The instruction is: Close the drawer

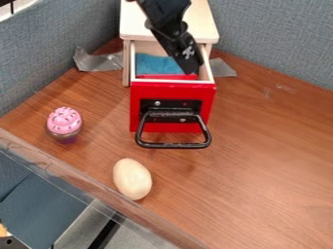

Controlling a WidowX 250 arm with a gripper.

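The drawer (148, 91) stands pulled out from a pale wooden cabinet (135, 26), its red front facing the camera. A black loop handle (172, 145) sticks out from that front. My gripper (187, 57) hangs over the right part of the open drawer, behind the red front, with the arm coming in from the top edge. Inside the drawer lie a blue piece (155, 64) and something red next to the front panel.
A pink-topped toy cupcake (64, 121) stands to the left of the drawer. An egg-shaped object (132, 179) lies in front, near the table's edge. Grey tape (98, 61) is stuck beside the cabinet, and blue-grey padded walls (273, 39) rise behind the wooden table (273, 160).
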